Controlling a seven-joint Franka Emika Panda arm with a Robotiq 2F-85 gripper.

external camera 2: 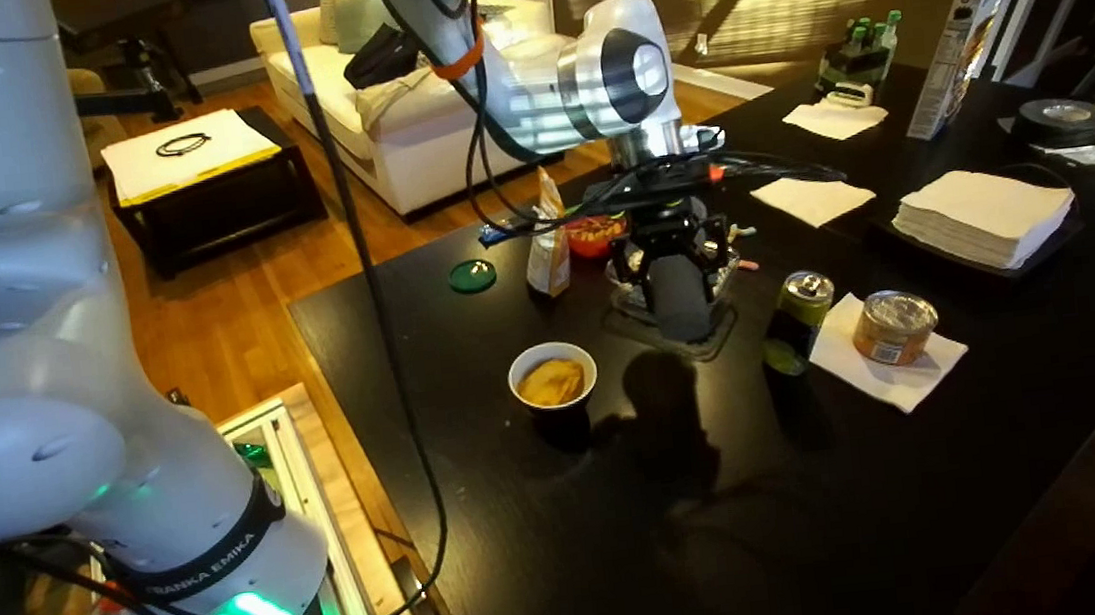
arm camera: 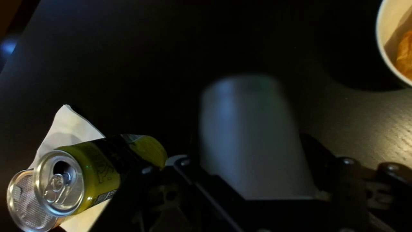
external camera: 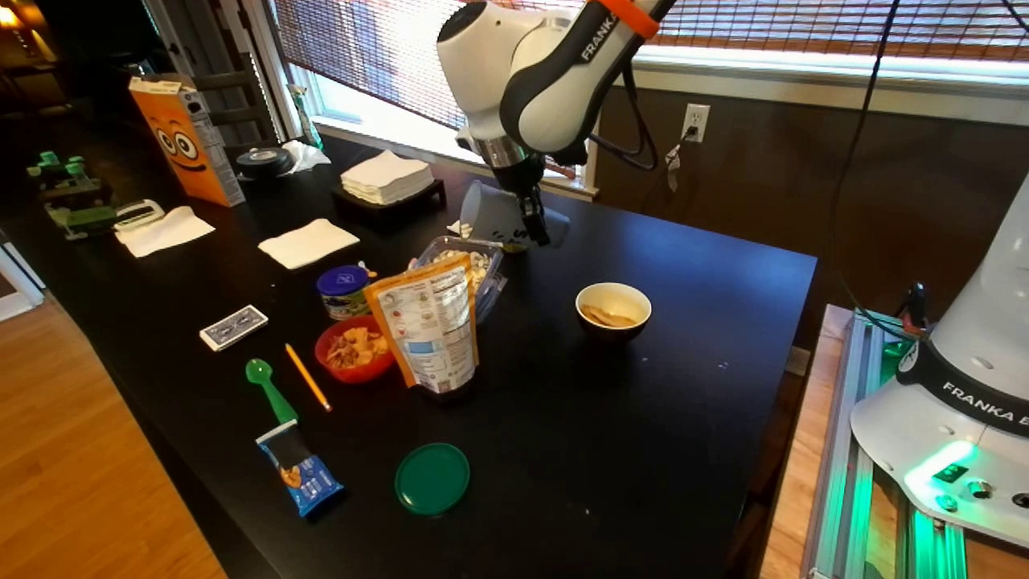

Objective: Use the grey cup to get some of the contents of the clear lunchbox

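Black two-finger gripper (external camera 2: 680, 273): clamped with both fingers (external camera: 531, 211) on the grey-blue tapered plastic cup (arm camera: 254, 145). Holding it in the air, tipped far over, closer to lying flat than upright. Got it very near the clear plastic lunchbox (external camera: 494, 254) with pale pieces (external camera: 479, 267) inside. Can't tell whether touching the lunchbox or squarely above it. Can't make out the inside of the cup.

Next out, see a yellow-green metal drinks can (arm camera: 93, 174), upright, just beside a white paper napkin (external camera 2: 901, 382) with a squat metal-topped tin (external camera 2: 895, 329) on it. Toward the white robot base (external camera: 957, 434), see a round bowl (external camera: 623, 294), white inside and dark outside, with tan pieces (external camera 2: 553, 383) in it. Beside the lunchbox, got an orange-and-white printed pouch (external camera: 430, 326), upright, hiding part of the lunchbox in an exterior view. Near that, got a round red bowl (external camera: 354, 375) of orange-brown pieces (external camera: 354, 347) and a round blue-lidded tub (external camera: 344, 283) just beside it.

Farther out on the black tabletop (external camera: 611, 466), see a yellow pencil (external camera: 308, 378), a green plastic spoon (external camera: 273, 394), a blue snack packet (external camera: 309, 476) close to the spoon's handle, a round green lid (external camera: 432, 479) and a flat patterned card pack (external camera: 234, 327). In both exterior views, see a square stack of white napkins (external camera: 387, 177) and, beyond, a tall orange cardboard box (external camera: 185, 153), upright.
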